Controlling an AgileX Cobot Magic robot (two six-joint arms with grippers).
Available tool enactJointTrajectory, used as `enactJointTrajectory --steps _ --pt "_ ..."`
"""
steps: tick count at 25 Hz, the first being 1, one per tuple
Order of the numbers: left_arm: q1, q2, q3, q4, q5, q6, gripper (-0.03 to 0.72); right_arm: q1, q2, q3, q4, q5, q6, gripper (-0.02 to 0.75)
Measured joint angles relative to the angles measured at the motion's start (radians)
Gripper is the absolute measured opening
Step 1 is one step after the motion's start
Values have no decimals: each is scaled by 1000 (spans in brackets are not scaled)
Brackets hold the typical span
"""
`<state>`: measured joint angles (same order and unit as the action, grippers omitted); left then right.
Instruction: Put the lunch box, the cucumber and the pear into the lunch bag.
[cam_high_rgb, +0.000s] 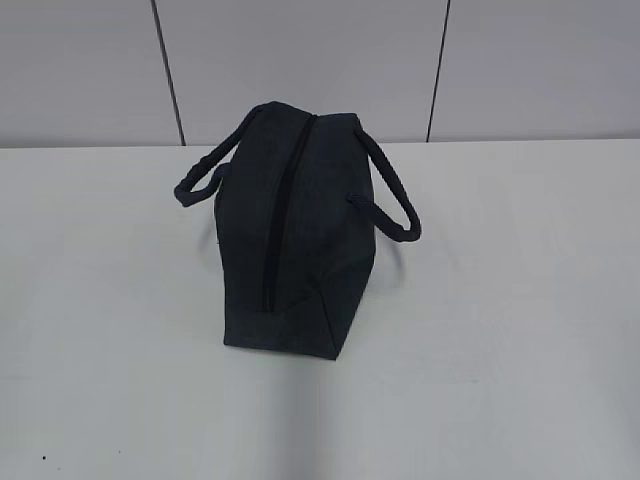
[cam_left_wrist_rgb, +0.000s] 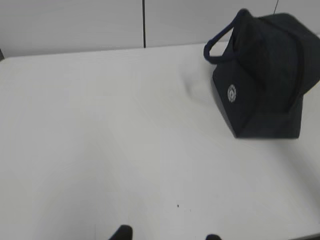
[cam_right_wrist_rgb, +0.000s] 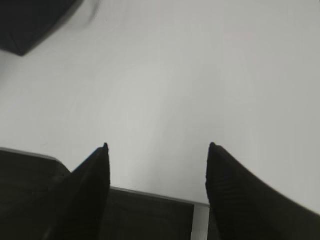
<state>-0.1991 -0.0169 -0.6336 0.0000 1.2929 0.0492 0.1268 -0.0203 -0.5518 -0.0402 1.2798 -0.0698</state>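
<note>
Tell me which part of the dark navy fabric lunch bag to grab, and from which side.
Grip the right padded loop handle of the dark navy fabric lunch bag, coming from the right with the right gripper, whose jaws stand open. That loop droops clear of the bag's side, leaving a gap for a finger. The body is broad and the zipper looks closed, so neither offers a likely hold.
</note>
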Motion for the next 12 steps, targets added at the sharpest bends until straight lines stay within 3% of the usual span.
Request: enactJointTrajectory --steps 12 --pt "0 -3 113 -42 -180 0 280 4 0 52 -2 -117 -5 475"
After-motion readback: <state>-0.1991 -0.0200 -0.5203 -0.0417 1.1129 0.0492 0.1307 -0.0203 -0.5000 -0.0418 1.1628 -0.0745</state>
